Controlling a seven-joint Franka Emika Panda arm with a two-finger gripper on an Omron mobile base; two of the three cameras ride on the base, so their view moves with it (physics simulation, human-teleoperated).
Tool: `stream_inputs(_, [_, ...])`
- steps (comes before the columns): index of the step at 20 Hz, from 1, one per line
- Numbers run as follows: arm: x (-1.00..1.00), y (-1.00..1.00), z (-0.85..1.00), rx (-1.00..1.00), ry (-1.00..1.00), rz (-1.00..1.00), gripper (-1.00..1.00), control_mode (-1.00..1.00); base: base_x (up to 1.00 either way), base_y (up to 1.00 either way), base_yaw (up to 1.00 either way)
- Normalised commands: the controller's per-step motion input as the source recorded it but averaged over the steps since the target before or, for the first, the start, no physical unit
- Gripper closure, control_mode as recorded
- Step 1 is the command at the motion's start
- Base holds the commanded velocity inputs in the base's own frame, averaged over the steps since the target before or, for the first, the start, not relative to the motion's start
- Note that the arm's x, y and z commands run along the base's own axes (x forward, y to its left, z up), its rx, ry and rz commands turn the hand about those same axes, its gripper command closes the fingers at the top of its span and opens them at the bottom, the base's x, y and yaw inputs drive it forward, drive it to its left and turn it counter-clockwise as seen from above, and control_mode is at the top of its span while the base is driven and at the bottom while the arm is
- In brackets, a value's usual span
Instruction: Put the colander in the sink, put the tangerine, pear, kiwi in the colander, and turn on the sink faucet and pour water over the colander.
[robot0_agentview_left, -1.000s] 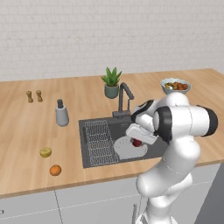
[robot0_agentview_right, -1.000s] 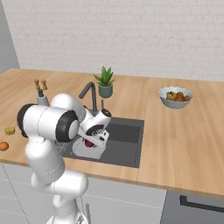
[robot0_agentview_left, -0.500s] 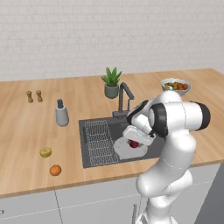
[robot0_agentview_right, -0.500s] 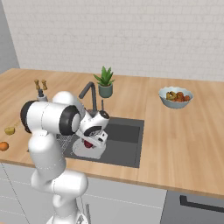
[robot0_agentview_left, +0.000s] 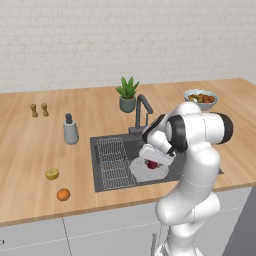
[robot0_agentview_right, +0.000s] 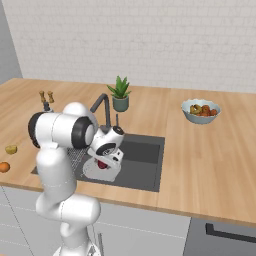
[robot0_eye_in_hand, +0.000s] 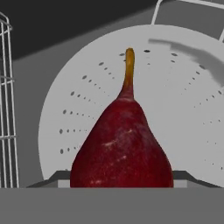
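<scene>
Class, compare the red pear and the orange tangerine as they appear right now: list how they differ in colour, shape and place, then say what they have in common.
Colour: the pear is dark red; the tangerine is bright orange.
Shape: the pear tapers to a brown stem; the tangerine is round.
Place: the pear is at the gripper, above the colander in the sink; the tangerine lies on the counter, left of the sink.
Both are whole fruits.

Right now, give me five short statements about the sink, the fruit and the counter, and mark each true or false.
1. The colander lies in the sink. True.
2. The dark red pear is between the gripper's fingers above the colander. True.
3. The tangerine is already in the colander. False: it sits on the counter left of the sink.
4. Water runs from the sink faucet. False: no stream shows.
5. The fruit bowl stands in the sink. False: it is on the counter.
</scene>
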Motion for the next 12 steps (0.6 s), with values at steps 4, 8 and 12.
stream_inputs(4, [0.01, 0.0, -0.14, 0.0, 0.0, 0.0, 1.0, -1.0, 0.0, 0.0, 0.0])
stream_inputs(8, [0.05, 0.0, -0.13, 0.0, 0.0, 0.0, 1.0, -1.0, 0.0, 0.0, 0.0])
stream_inputs(12, [0.07, 0.0, -0.13, 0.0, 0.0, 0.0, 1.0, -1.0, 0.0, 0.0, 0.0])
